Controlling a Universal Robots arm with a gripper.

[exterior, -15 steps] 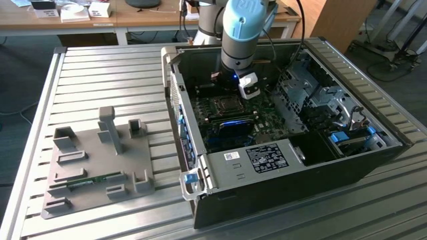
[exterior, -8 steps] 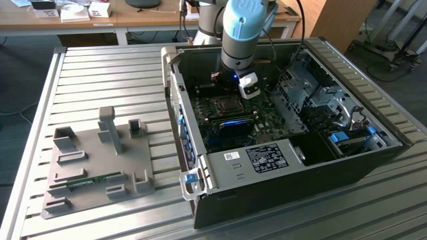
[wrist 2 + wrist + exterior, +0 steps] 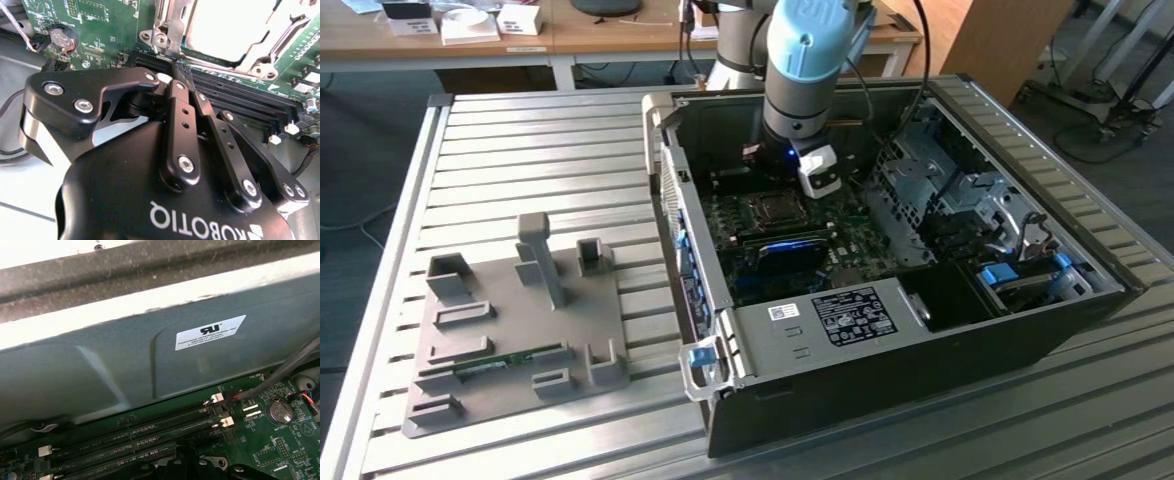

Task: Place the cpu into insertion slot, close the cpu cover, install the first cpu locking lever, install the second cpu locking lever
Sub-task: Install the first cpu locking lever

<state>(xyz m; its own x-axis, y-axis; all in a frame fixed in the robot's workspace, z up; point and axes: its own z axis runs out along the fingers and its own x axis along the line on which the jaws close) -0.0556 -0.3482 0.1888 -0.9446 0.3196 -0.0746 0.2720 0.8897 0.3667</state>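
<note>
The cpu (image 3: 227, 27) sits flat in the insertion slot (image 3: 767, 211), dull silver top washed out bright in the second wrist view. The cpu cover (image 3: 172, 35) – silvery frame w/ big square window – lies closed over it. Slot's roughly mid-board inside the case, on the green mobo.

You see a green motherboard (image 3: 95, 20) with black memory slots (image 3: 240, 95), a silvery cpu cover (image 3: 172, 30), a glossy black hand (image 3: 176, 75) (white lettering), a pale blue arm (image 3: 811, 40), and a ribbed grey tabletop (image 3: 534, 160).
</note>
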